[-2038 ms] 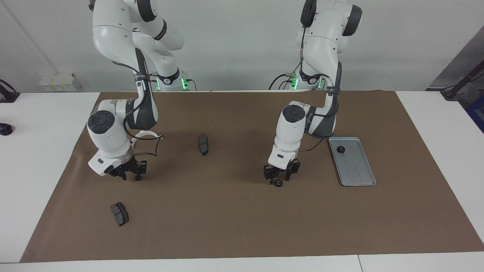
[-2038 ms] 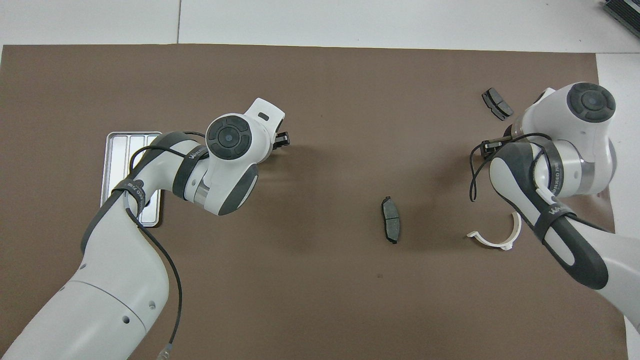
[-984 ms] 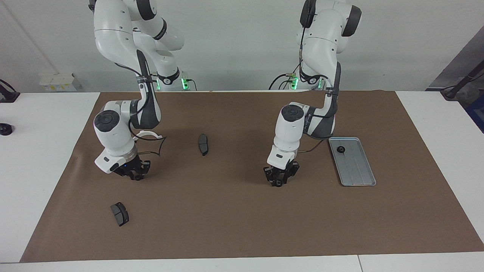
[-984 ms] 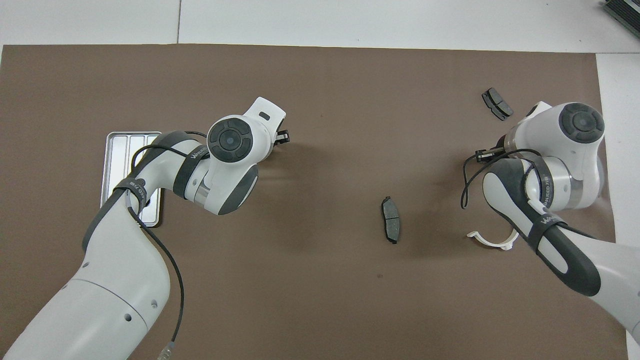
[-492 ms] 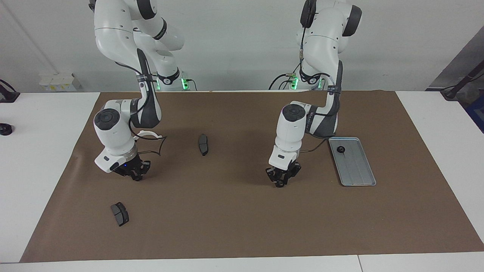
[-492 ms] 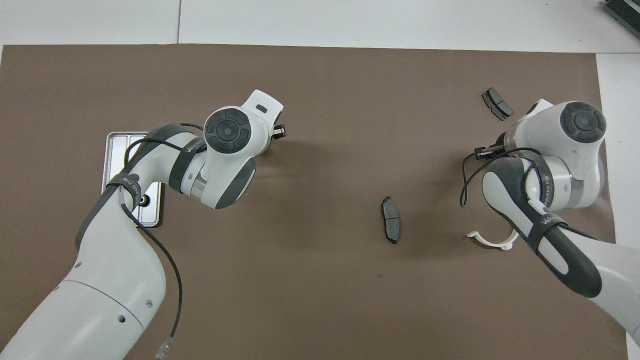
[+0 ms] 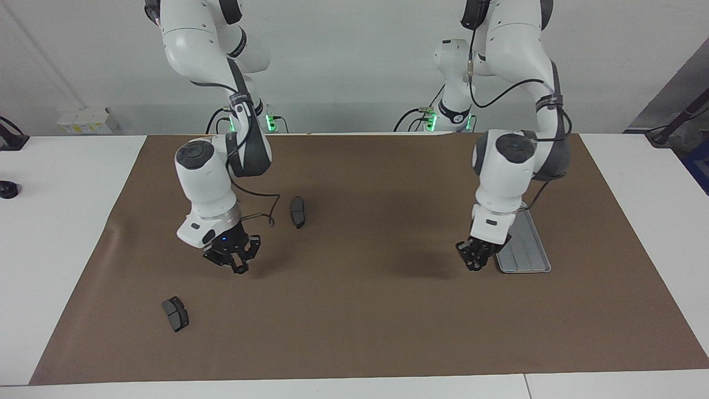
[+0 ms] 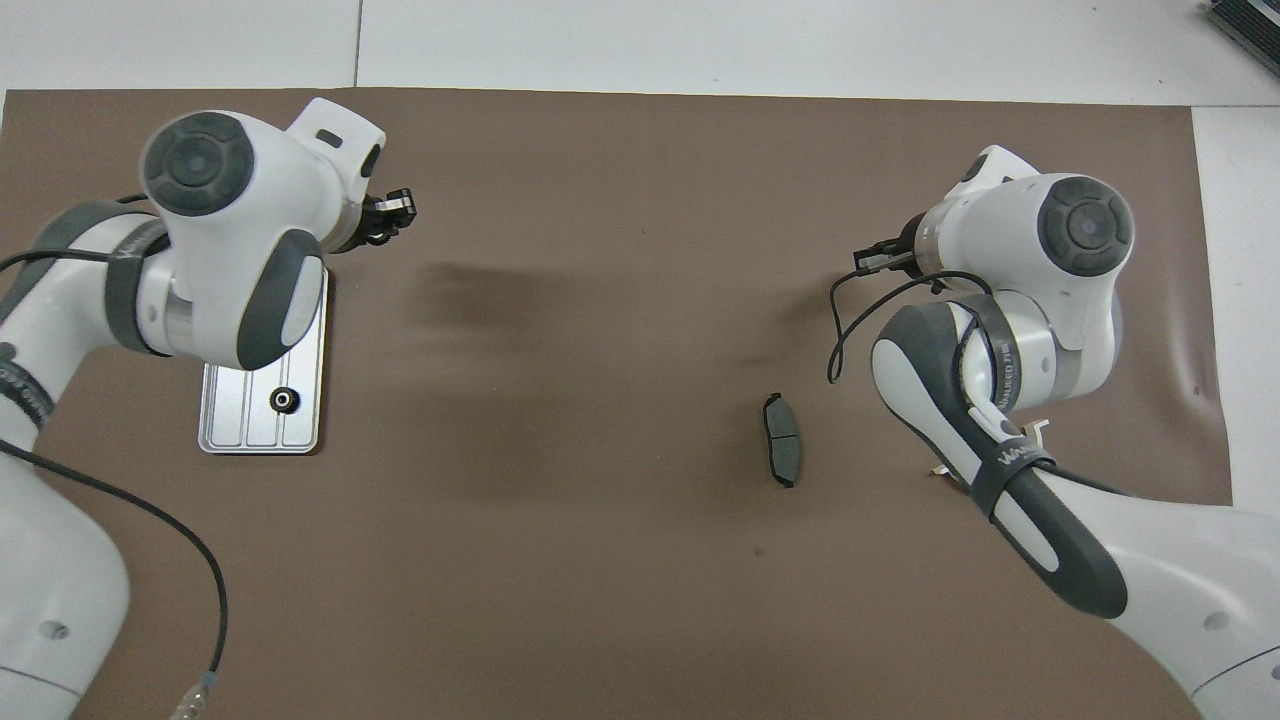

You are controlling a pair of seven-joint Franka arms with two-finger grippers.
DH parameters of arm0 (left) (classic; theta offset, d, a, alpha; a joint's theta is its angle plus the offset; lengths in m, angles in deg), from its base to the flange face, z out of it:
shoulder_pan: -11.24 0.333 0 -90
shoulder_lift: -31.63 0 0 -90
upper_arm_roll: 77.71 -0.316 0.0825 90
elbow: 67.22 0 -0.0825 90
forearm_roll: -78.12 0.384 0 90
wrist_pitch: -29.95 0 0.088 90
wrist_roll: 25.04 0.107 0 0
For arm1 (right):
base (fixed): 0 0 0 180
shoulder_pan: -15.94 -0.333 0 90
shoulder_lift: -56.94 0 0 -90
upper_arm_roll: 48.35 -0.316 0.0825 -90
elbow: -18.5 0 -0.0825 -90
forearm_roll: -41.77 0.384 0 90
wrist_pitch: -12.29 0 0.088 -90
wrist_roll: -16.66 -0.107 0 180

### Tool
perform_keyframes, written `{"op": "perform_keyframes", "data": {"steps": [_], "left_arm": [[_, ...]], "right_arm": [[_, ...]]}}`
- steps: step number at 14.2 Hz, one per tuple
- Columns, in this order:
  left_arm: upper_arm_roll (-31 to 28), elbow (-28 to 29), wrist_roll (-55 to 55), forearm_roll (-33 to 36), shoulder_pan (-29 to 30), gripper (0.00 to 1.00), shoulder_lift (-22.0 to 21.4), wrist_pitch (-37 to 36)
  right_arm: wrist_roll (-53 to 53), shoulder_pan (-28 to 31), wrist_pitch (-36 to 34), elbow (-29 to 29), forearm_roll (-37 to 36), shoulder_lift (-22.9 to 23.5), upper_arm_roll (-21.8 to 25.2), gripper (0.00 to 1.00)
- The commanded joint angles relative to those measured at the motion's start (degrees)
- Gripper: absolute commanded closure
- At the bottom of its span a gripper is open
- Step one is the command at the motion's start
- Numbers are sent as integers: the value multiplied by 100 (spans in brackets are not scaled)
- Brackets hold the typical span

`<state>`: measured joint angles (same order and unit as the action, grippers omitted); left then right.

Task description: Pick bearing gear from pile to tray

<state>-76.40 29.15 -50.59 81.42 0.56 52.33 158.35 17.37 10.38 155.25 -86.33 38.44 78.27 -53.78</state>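
Beside the tray (image 7: 532,252), the left gripper (image 7: 476,260) hangs, fingers' state unclear; right gripper (image 7: 235,263) over open mat, fingers likewise unclear.

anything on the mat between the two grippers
One dark brake pad lies on the mat in that stretch, nearer the right gripper than the left gripper; otherwise bare brown mat. The overhead view shows it best.

tray (image 8: 222,430) partly hidden under left arm

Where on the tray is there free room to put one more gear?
The tray is bare at its end farther from the robots. It is crowded only at the nearer end, where one bearing gear lies. The left gripper hangs over the mat beside it.
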Motion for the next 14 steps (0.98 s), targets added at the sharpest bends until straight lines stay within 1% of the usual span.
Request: {"op": "perform_keyframes", "data": {"steps": [1,5,6,8,9,11,13,14], "left_arm": [[62,329,1285,-417,662,100,-443,-578],[45,1233,2507,-417,1418,100,-795,-413],[45,1409,2963,-426,1551,100,-891,-413],[45,1814,3345,-426,1779,100,-1050,-360],[45,2033,3381,-435,1798,100,-1129,-203],[45,2464,3355,-478,1789,100,-1235,305],[45,2843,3337,-479,1754,100,-1305,886],[45,2913,3311,-479,1719,100,-1314,932]], "right_arm": [[-570,-637,530,147,79,99,16,92],[-1309,-1692,628,621,70,257,16,91],[-1528,-1930,637,709,27,327,16,91],[-1845,-2326,637,894,-17,529,25,91],[-1942,-2493,646,1043,-26,721,33,91],[-2206,-2731,838,1534,-35,1213,51,91],[-2452,-2907,944,1642,-96,1417,34,91],[-2532,-3021,1075,1642,-88,1496,33,91]]}}
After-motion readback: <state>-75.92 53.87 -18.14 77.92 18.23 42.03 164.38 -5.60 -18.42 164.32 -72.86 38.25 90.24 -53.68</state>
